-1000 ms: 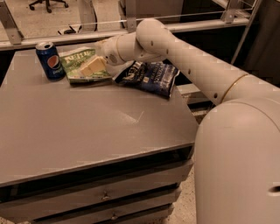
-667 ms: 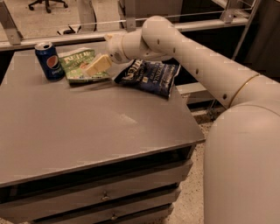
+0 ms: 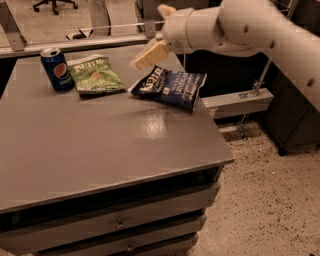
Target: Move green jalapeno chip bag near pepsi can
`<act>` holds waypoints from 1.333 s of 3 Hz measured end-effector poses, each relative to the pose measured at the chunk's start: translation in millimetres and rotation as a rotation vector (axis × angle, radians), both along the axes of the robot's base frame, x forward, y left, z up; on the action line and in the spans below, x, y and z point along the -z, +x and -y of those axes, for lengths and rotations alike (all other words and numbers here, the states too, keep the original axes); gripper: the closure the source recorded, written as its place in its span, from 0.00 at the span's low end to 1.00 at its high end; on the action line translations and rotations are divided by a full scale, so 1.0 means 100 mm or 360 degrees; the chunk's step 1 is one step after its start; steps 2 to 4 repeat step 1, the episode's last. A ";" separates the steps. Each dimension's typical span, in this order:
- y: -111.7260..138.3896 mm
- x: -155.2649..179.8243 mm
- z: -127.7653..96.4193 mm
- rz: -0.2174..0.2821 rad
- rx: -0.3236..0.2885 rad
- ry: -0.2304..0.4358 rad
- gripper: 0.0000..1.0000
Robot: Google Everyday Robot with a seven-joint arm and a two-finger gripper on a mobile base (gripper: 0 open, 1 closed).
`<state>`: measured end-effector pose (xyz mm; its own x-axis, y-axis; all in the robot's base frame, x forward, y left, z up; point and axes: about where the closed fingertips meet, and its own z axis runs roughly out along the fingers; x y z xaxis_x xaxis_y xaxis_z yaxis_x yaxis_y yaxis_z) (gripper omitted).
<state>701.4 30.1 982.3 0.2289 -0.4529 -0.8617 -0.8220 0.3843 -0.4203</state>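
The green jalapeno chip bag [image 3: 95, 75] lies flat at the back left of the grey table [image 3: 100, 150], right next to the pepsi can [image 3: 57, 69], which stands upright on its left. My gripper [image 3: 149, 54] hangs in the air above the table's back edge, to the right of the green bag and just above the dark blue chip bag [image 3: 170, 87]. It holds nothing and is apart from the green bag.
The dark blue chip bag lies at the back right of the table. Drawers [image 3: 120, 225] run under the table front. A glass partition [image 3: 75, 20] stands behind the table, with an office chair [image 3: 54, 5] beyond it. Speckled floor [image 3: 270, 200] is on the right.
My gripper has lifted off the green chip bag and drawn back up and to the right. The bag now lies uncovered beside the can.
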 end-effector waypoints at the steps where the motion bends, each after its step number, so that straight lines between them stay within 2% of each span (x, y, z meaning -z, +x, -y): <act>1: -0.03 -0.08 0.20 0.0030 0.0042 -0.0011 0.00; 4: -0.03 -0.08 0.20 0.0030 0.0042 -0.0011 0.00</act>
